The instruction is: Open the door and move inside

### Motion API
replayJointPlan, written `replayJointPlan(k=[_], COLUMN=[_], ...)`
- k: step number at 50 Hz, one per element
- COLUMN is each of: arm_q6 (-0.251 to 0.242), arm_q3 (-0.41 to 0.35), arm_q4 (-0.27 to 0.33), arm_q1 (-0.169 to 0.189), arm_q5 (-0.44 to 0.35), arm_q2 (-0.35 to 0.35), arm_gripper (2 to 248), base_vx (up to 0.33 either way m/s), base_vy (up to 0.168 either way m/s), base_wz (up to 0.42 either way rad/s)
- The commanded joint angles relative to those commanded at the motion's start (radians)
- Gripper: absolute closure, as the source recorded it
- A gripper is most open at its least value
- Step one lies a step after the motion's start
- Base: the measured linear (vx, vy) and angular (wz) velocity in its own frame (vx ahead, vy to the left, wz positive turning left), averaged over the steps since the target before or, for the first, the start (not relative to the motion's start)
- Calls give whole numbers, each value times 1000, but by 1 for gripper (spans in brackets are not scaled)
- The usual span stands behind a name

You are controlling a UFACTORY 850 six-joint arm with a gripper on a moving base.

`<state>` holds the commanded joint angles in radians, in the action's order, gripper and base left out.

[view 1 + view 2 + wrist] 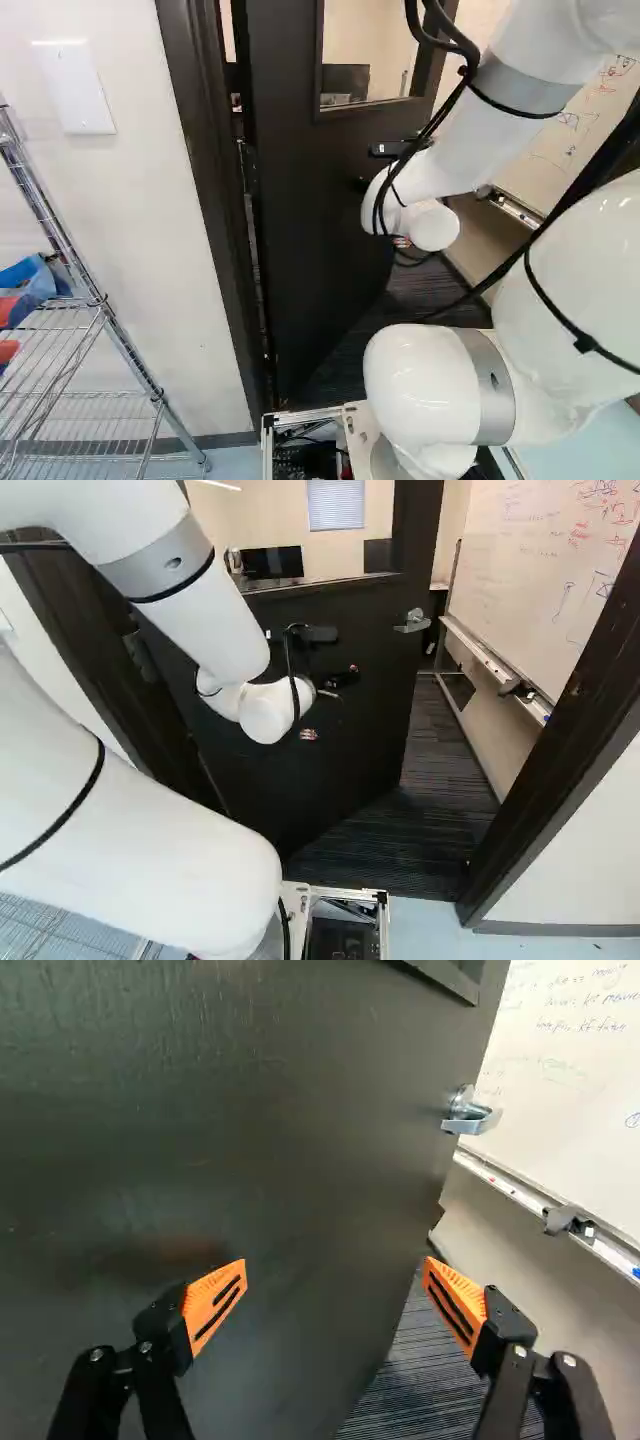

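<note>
The dark door [350, 730] stands ajar, swung inward, with a gap between its free edge and the right frame post [560, 720]. Its silver lever handle [414, 621] sits near that free edge, to the right of the gripper [335, 680], which is at the door's face in the right base view. In the wrist view the gripper [335, 1275] has its orange-padded fingers wide apart, nothing held between them. Door surface [250, 1140] fills much of the view ahead, and the handle [468, 1112] lies beyond the fingers, off to one side. Whether the gripper touches the door, I cannot tell.
A whiteboard [545, 570] with a tray stands beyond the opening, over dark striped carpet [440, 750]. At the left of the left base view are a wire shelf rack [70, 310] and a white wall [150, 230] beside the dark left door frame [200, 170].
</note>
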<state>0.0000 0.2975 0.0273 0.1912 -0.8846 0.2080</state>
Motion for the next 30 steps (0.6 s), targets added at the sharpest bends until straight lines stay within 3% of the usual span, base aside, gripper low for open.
replayJointPlan(k=[17, 30], arm_q6=[0, 0], arm_q3=[42, 71], arm_q4=[-83, -98], arm_q1=[-44, -80], arm_q5=[0, 0], arm_q2=[-46, -78], arm_gripper=[3, 3], base_vx=[0, 0], base_vy=[0, 0], base_wz=[0, 0])
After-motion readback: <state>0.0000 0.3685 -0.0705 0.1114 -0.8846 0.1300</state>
